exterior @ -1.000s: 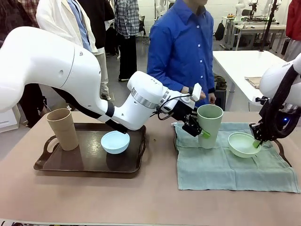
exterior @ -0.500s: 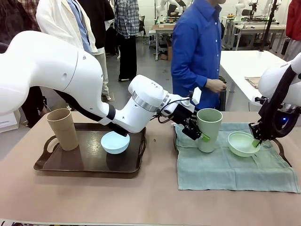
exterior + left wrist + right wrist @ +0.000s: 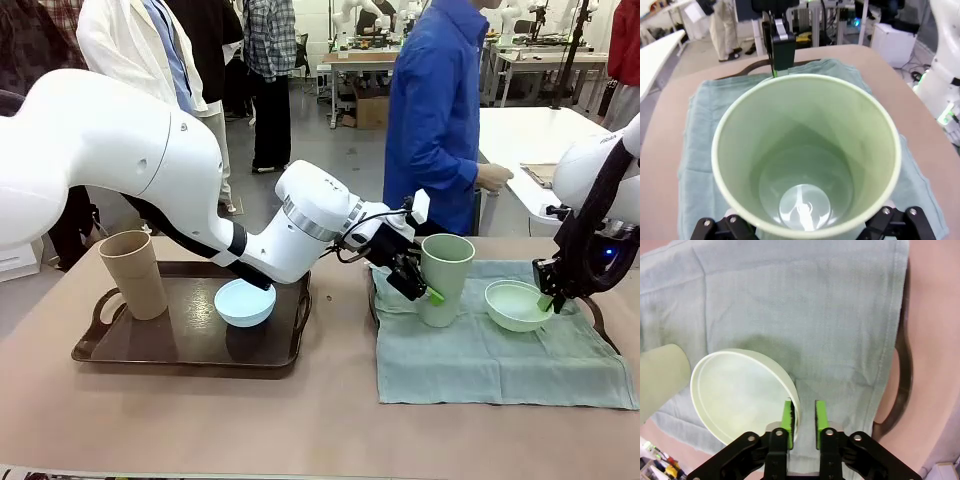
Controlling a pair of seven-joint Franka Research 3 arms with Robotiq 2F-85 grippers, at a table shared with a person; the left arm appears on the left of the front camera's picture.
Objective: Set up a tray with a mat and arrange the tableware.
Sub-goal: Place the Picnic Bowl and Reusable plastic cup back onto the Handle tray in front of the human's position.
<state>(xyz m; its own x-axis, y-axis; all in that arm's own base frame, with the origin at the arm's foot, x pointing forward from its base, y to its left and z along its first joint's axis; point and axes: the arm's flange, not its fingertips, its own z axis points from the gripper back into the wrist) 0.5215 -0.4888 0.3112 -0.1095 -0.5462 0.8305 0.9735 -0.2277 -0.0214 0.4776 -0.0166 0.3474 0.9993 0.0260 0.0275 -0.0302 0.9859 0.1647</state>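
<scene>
Two holds: cup (image 3: 450,270) gripped, bowl (image 3: 515,305) rim maybe pinched.

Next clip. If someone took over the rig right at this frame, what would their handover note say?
Left gripper shut on the pale green cup, standing on the mat.
Right gripper open, fingers straddling the pale green bowl's rim.
Tan cup and light blue bowl sit on the bare brown tray.
Done: mat covers the other tray. Left: probably bring those two over.

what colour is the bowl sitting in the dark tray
Light blue; the bowl shows best in the front view, beside the tan cup on the tray.
</scene>
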